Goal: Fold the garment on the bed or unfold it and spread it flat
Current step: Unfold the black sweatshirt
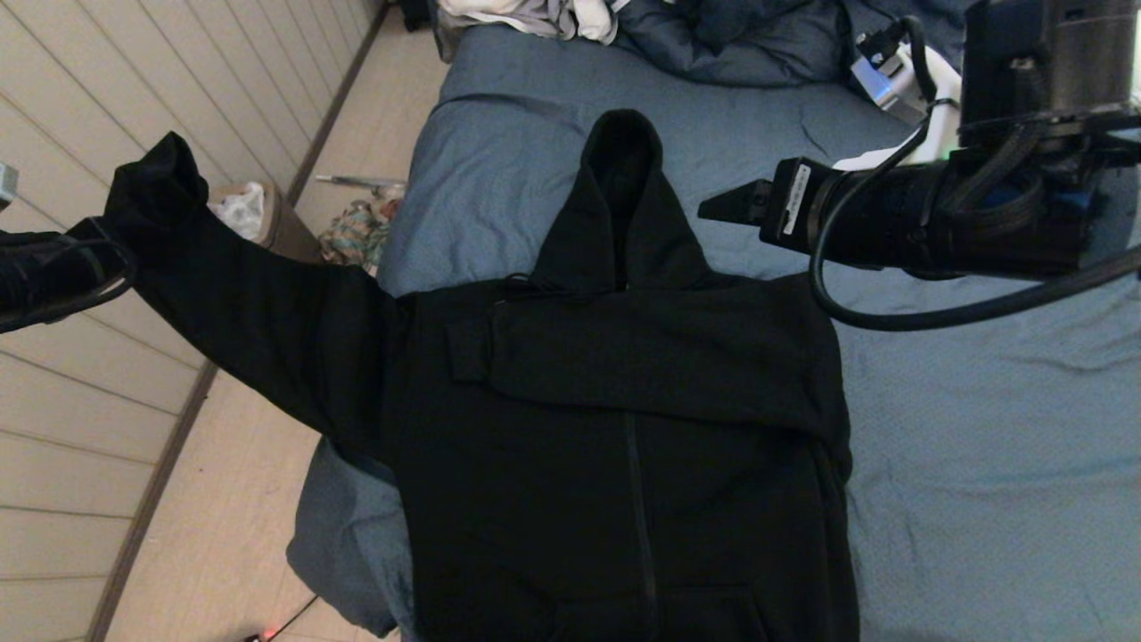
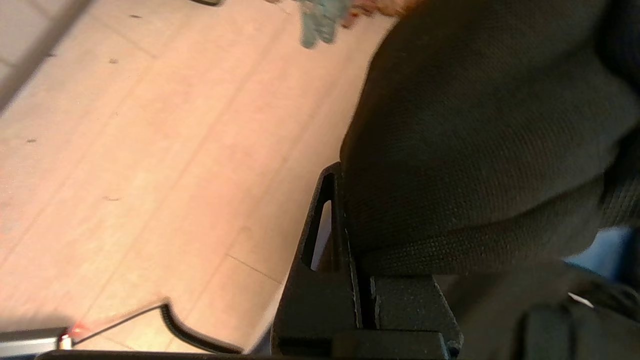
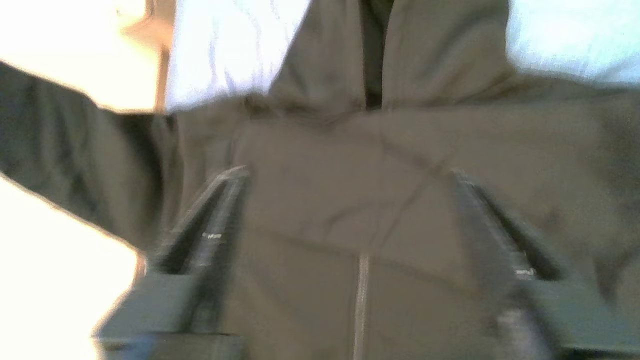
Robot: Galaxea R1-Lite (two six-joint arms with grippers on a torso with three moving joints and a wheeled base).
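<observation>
The left gripper (image 2: 350,220) reaches out past the bed (image 1: 980,428), clenched on 1 sleeve of the black hoodie (image 1: 624,428). The right gripper (image 3: 350,220) hovers above the hoodie, released. The hoodie lies front-up on the bed, the other sleeve folded across its chest.

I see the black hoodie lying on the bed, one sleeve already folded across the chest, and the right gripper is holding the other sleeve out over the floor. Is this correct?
Not quite: the left gripper holds that sleeve out over the floor, shut on it, as the left wrist view shows. The right gripper hangs open above the hoodie, holding nothing. The rest is correct: the hoodie lies on the bed with one sleeve folded across the chest.
</observation>
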